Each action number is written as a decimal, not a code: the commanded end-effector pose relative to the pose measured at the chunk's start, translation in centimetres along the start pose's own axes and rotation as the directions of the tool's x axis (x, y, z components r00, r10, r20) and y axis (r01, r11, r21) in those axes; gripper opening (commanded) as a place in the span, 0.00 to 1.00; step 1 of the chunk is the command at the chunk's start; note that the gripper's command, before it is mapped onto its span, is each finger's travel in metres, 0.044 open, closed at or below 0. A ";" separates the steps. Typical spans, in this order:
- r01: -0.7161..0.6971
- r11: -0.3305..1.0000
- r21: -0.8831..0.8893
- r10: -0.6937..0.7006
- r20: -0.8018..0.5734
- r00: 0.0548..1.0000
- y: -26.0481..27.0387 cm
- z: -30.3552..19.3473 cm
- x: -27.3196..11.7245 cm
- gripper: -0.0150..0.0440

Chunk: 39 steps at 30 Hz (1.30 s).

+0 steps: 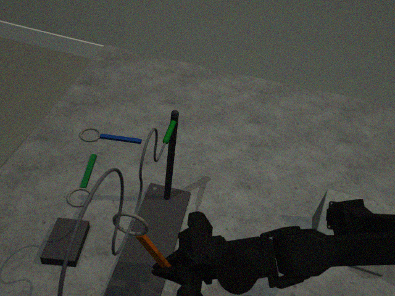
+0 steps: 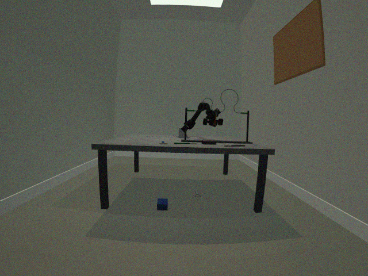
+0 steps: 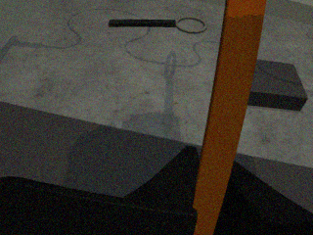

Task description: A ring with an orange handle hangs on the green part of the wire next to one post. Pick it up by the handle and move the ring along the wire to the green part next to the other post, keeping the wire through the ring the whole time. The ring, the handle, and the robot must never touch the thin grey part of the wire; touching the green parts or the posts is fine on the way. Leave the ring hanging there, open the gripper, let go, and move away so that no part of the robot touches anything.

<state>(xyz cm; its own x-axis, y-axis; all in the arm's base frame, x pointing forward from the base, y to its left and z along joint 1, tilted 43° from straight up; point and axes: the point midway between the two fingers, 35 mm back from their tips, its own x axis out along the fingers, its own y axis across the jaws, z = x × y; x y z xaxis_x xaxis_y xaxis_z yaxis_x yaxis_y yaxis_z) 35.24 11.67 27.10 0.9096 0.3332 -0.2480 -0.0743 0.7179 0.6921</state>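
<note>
My gripper is shut on the lower end of the orange handle. The handle slants up to the pale ring, which sits around the thin grey wire partway along its loops. The wire passes through the ring; I cannot tell if they touch. A black post stands on the long dark base, with a green wire part near its top. In the exterior view the other post carries a green part. The ring is out of the wrist view.
A spare ring with a blue handle and another with a green handle lie on the table. A small dark block lies left of the base. A loose ring with a dark handle shows in the wrist view. A blue cube sits on the floor.
</note>
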 end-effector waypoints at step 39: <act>0.321 0.719 -0.616 -0.369 0.053 0.928 -11.2 3.9 -3.6 0.00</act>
<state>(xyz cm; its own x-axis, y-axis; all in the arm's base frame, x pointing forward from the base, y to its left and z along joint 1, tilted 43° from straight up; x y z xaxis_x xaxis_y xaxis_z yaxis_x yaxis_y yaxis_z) 34.42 1.19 22.49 0.8910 0.0503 -0.4512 -0.0236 0.9976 0.0647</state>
